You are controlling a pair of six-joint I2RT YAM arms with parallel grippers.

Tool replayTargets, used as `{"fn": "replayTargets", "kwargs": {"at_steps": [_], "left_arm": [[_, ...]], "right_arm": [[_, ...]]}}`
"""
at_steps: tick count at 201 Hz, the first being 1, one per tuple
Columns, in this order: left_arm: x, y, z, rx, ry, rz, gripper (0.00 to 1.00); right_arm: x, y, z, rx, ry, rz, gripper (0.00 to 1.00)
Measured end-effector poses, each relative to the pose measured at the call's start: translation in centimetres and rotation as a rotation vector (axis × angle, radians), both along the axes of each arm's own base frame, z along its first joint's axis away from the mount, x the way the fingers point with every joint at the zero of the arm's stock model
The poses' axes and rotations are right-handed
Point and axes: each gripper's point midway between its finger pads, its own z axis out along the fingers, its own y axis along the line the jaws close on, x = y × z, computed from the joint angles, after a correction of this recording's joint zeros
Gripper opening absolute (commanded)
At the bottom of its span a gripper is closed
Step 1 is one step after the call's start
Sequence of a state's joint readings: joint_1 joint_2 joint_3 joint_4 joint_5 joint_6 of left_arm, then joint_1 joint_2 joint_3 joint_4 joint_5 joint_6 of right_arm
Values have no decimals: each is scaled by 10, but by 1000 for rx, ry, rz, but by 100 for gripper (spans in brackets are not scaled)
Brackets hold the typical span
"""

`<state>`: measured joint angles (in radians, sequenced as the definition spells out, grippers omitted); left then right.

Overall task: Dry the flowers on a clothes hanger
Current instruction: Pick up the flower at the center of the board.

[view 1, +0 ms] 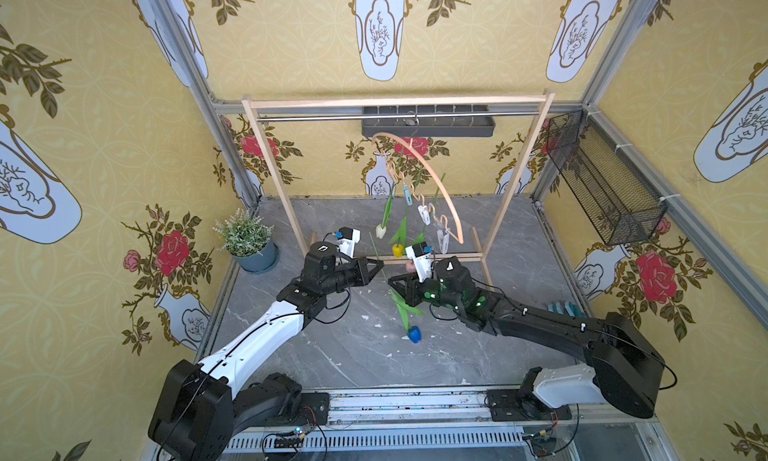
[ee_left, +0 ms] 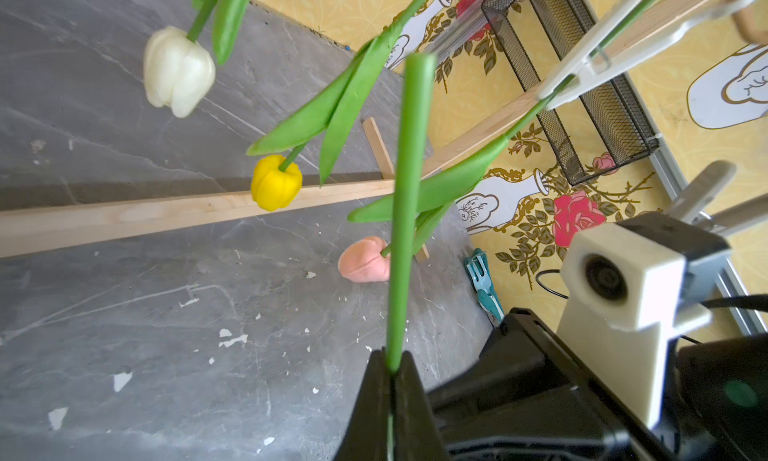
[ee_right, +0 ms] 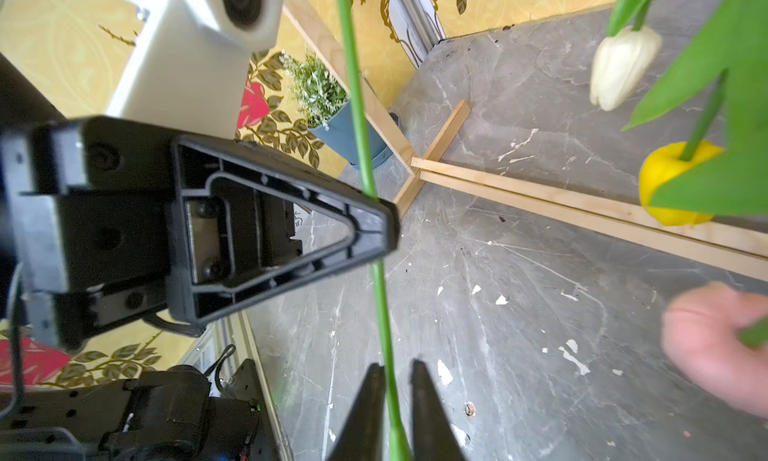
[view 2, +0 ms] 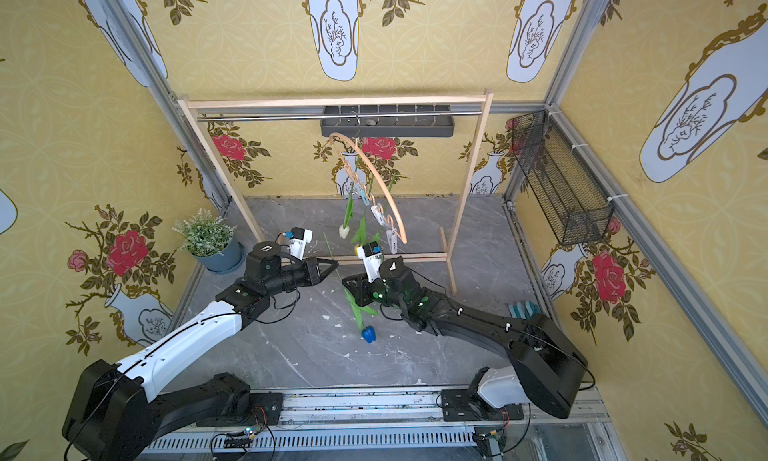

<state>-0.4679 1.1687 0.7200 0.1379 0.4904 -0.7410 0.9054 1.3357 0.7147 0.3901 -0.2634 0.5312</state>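
Clothes hanger (view 1: 438, 176) hangs by its hook from the rail of the wooden rack (view 1: 399, 103). It sits at centre frame in both top views, turned so one end points toward the arms.

Three flowers hang head-down from its pegs: white tulip (view 1: 380, 231), yellow tulip (view 1: 397, 250) and pink tulip (ee_left: 365, 259). The pink one is lowest, partly hidden by the right arm's wrist camera in the top views. One peg (view 1: 443, 239) at the hanger's low end hangs empty.

Fourth flower, blue tulip (view 1: 414, 334), is off the hanger. Its head is down at lower centre and its stem slants up between the two arms.

Left gripper (ee_left: 392, 363) is clamped tight on that stem. Right gripper (ee_right: 395, 369) has its fingers parted with the stem running through the gap, nearer the head than the left.

Cannot tell whether the blue head touches the tabletop (view 1: 332, 346).
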Motion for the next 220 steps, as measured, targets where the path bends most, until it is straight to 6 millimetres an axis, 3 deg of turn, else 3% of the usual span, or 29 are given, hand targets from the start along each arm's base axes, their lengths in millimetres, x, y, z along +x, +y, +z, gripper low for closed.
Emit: {"fn": "replayTargets", "kwargs": {"at_steps": [12, 31, 71, 105, 130, 168, 195, 211, 220], "left_arm": [[0, -1, 4, -19, -1, -26, 0], [-9, -9, 10, -56, -4, -107, 0], [-29, -26, 25, -135, -19, -281, 0], [-41, -33, 36, -190, -31, -375, 0], [-44, -34, 38, -207, -30, -402, 0], [-46, -35, 36, -216, -23, -414, 0], [-46, -36, 35, -223, -16, -419, 0], [-45, -36, 36, -227, -24, -420, 0], [-46, -37, 37, -228, -26, -423, 0]], "right_arm": [[-1, -9, 1, 32, 30, 18, 56], [-15, -14, 8, 81, 61, 98, 57], [-34, -21, 13, 132, 124, 195, 48], [-40, -19, 15, 144, 131, 227, 40], [-42, -13, 21, 156, 120, 246, 32], [-47, -6, 22, 153, 118, 269, 28], [-49, -2, 24, 152, 111, 273, 17], [-49, -1, 24, 151, 110, 273, 17], [-49, 0, 25, 151, 107, 274, 22]]}}
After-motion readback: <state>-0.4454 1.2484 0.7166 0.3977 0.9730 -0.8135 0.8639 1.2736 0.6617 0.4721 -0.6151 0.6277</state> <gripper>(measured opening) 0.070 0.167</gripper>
